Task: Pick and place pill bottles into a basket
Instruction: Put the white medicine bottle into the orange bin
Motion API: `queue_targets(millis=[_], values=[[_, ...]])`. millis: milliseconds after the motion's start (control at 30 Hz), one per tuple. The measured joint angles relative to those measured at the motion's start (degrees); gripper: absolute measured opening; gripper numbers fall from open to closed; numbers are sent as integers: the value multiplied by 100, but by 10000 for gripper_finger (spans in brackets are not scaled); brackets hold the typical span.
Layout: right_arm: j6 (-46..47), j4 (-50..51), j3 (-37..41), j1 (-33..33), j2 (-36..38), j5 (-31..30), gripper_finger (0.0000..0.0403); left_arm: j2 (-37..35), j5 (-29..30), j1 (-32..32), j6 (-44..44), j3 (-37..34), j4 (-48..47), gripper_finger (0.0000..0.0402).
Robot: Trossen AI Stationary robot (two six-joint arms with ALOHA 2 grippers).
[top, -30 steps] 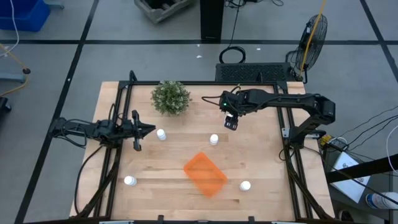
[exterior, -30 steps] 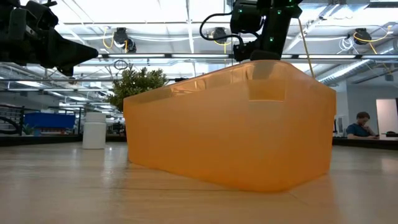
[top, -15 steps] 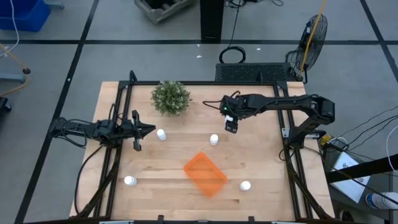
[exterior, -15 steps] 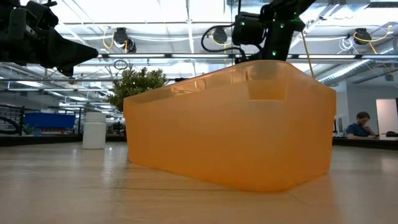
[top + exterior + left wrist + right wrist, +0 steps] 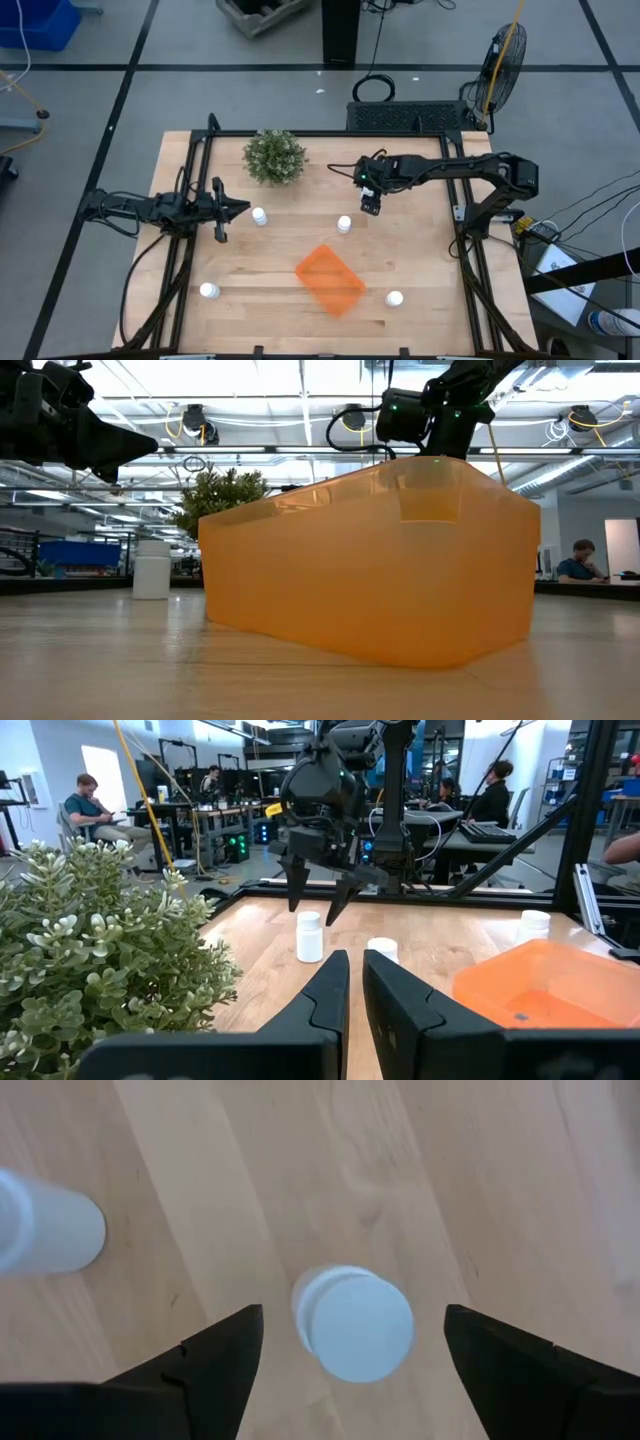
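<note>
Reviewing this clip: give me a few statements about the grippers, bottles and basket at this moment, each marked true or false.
1. The right gripper is open above a pill bottle. True.
2. The basket already holds a bottle. False: no bottle shows inside it.
3. The left gripper grips a bottle. False: its fingers hold nothing; a bottle stands apart from it.
4. The green plant stands at the table's far side. True.
5. Four bottles show on the table in the high view. True.

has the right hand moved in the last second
Yes. The right hand has come down a little toward the bottle at mid-table; its gap to the plant is about the same. Its fingers are open above that bottle.
</note>
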State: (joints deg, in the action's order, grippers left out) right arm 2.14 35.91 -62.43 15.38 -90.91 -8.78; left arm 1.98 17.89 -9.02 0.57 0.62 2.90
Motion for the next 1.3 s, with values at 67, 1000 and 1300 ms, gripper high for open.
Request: queue_targets(millis=[67, 1000, 1300], values=[[-25, -27, 0, 4, 0, 2, 305, 0, 0, -1, -2, -1, 1, 37], [-133, -222, 2, 216, -426, 160, 304, 210, 4, -2, 14, 0, 2, 37], [-132, -121, 2, 216, -424, 146, 304, 367, 4, 0, 26, -2, 26, 37]])
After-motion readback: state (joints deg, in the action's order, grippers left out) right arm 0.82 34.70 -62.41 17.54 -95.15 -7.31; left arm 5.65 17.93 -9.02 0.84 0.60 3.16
